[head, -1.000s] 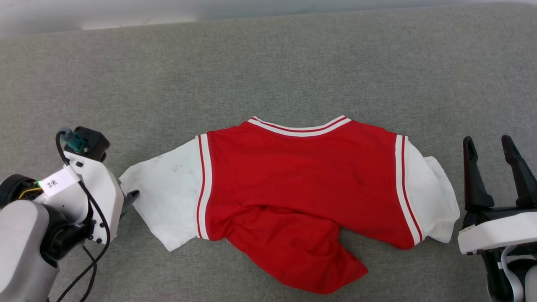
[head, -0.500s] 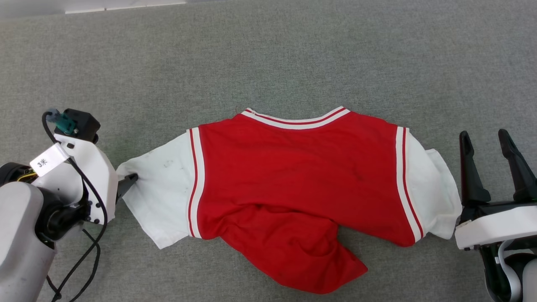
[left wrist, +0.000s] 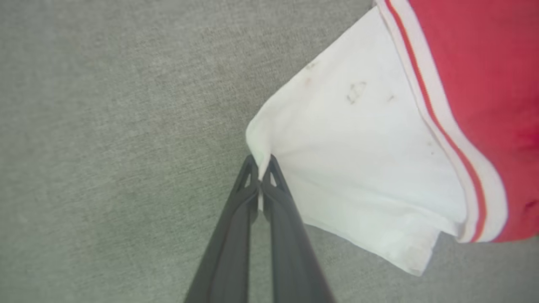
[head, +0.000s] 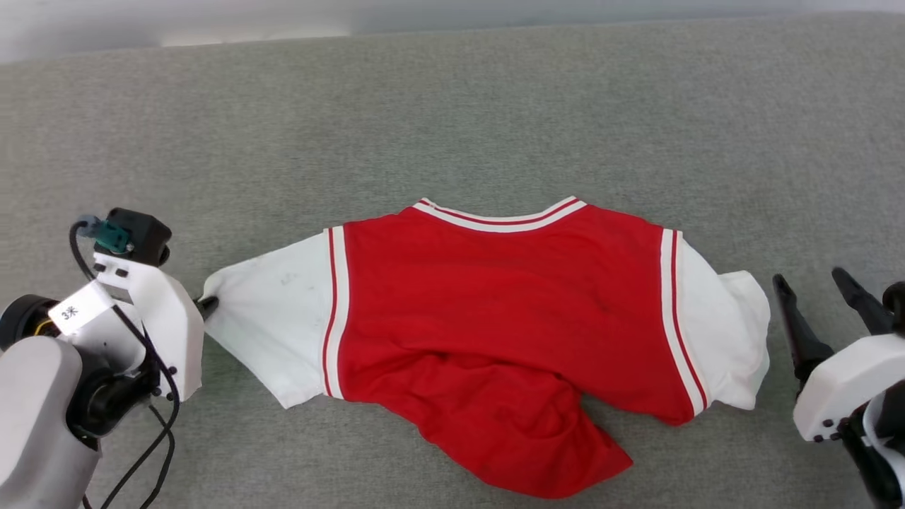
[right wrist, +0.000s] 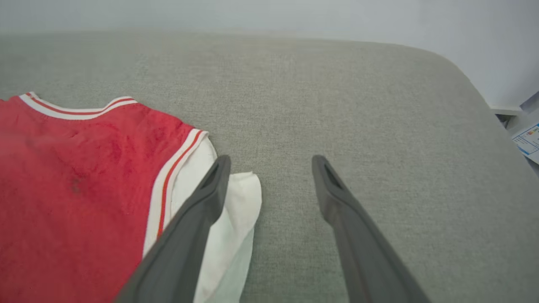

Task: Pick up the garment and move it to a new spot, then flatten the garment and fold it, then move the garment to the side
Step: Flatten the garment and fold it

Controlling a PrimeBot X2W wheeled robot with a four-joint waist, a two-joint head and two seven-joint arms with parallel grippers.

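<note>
Head view, garment (head: 495, 297): lies rumpled on the grey surface (head: 452, 113), red in the middle, white panels at both ends.
Head view, left gripper (head: 207, 305): at the garment's left white corner, pressed together on it.
Head view, right gripper (head: 808, 277): just beside the garment's right white end, spread.
Left wrist view, left gripper (left wrist: 261, 163): pinches a small fold of the garment's (left wrist: 358, 139) white edge.
Right wrist view, right gripper (right wrist: 271, 160): wide apart, holds nothing; one finger in front of the garment's (right wrist: 84, 176) white corner.
</note>
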